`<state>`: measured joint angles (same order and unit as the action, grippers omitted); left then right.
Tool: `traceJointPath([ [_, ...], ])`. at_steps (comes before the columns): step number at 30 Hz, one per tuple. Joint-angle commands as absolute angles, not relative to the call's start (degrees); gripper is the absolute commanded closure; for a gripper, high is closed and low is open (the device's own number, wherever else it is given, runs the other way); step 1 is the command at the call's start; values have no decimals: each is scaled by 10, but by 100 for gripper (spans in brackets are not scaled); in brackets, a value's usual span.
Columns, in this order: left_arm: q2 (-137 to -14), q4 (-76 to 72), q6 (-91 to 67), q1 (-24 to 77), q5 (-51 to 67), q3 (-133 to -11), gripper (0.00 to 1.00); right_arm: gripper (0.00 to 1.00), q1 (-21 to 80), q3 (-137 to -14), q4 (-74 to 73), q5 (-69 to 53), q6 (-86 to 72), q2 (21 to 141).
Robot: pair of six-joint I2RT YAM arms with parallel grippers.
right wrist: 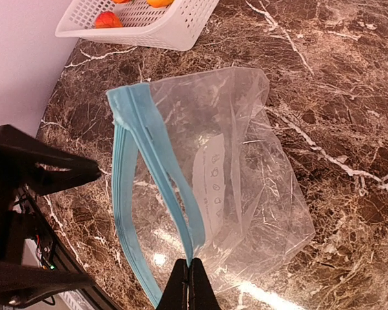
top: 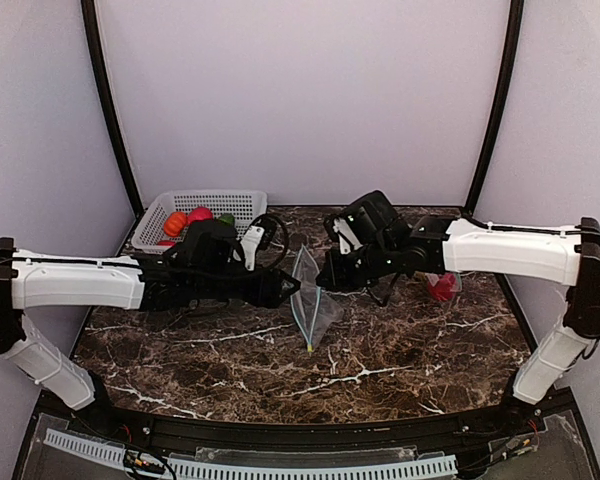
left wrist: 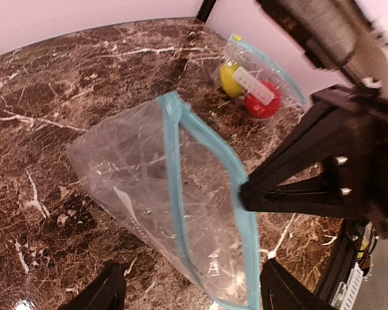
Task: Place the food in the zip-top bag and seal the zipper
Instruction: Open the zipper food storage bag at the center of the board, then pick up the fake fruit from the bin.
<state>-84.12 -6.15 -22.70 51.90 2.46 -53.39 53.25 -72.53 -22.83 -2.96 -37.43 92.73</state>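
— Largest thing in view?
— Dark brown marble desk, veined in white, filling most of the top view.
— And above it?
— Left arm and right arm, white and black, reaching in from either side and nearly meeting over the middle.
— Next in size?
— White mesh basket at the far left corner of the desk. Inside, the food: orange fruit, red fruit and green fruit, bunched toward the left end.
— The bag?
— Zip-top bag, clear with a blue zipper strip, between the two arms at the middle of the desk, mouth gaping.
— Right fingers?
— Right fingers pressed together on the blue strip, gripping the bag.
— Left fingers?
— Left fingers spread wide apart, just beside the bag's mouth, gripping nothing.
— Anything smaller?
— Second bag near the right edge of the desk, with a yellow round piece and a red round piece inside.
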Motion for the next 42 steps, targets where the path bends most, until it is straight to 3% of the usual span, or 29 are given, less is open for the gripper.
traceJointPath([
  [1, -770, -85, -224, 511, 80, -507, 22, 100, 534, -748, -243, -23, -382, 944],
  [8, -696, -38, -257, 441, 123, -487, 19, 100, 534, -757, -243, -27, -379, 952],
  [13, -681, 129, -198, 372, 80, -545, 21, 100, 533, -758, -243, -26, -371, 953],
  [18, -706, 203, -143, 283, 99, -599, 17, 100, 533, -760, -243, -27, -360, 954],
  [26, -850, 252, -79, 158, 126, -710, 16, 100, 533, -768, -243, -28, -350, 963],
  [42, -1142, 277, -31, 102, 156, -935, 19, 100, 531, -784, -243, -41, -335, 979],
])
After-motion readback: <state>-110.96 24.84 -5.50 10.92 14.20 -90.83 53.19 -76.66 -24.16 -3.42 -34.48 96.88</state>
